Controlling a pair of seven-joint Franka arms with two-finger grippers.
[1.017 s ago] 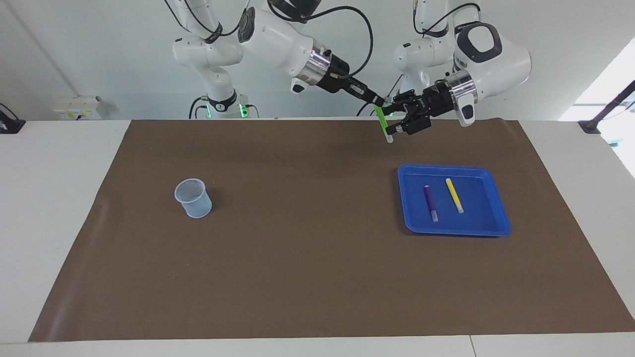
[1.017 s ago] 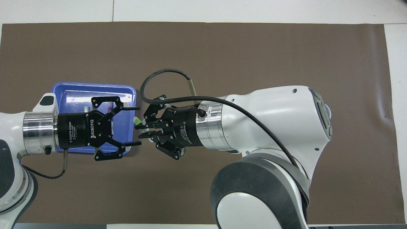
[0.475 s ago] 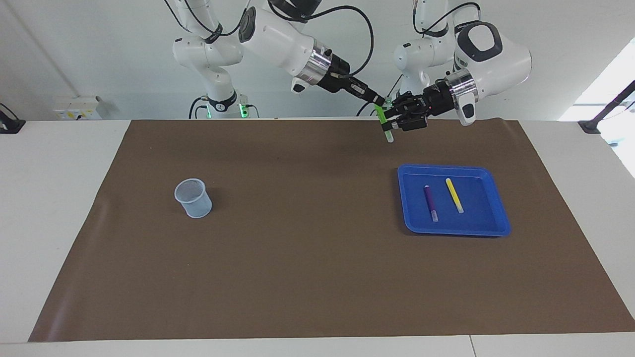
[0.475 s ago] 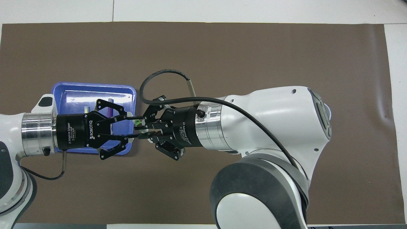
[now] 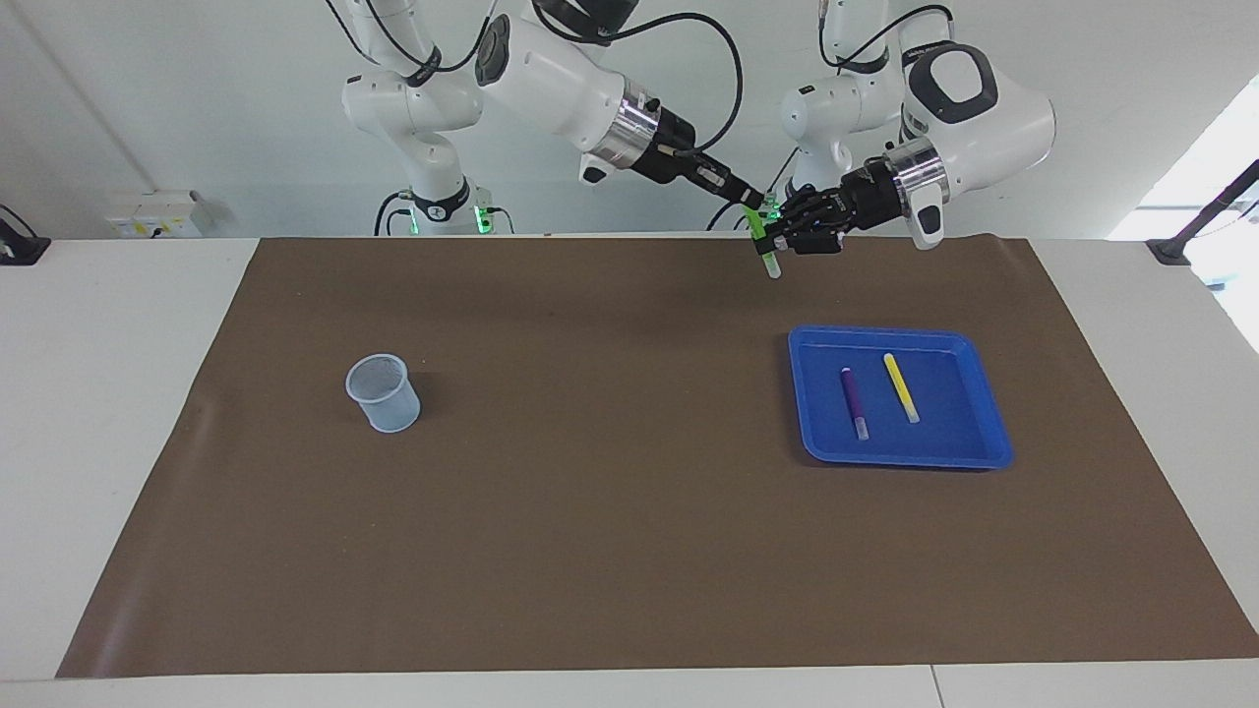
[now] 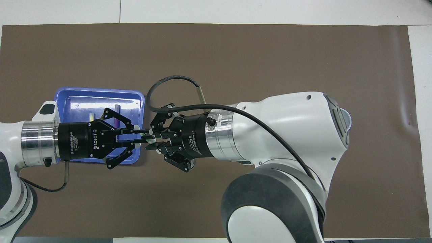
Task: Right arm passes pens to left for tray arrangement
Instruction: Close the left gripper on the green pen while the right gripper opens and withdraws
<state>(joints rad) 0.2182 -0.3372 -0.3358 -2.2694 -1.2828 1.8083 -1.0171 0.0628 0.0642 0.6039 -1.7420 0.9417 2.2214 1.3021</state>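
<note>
Brown matting covers the white desk where two arms meet in mid-air over its robot-side edge. Left tool is clamped shut on the green pen, which hangs nearly upright, pale tip down; right tool grips the same pen's top end. Purple pen and yellow pen lie side by side in the blue tray. Toward the right arm's end stands a translucent cup.
</note>
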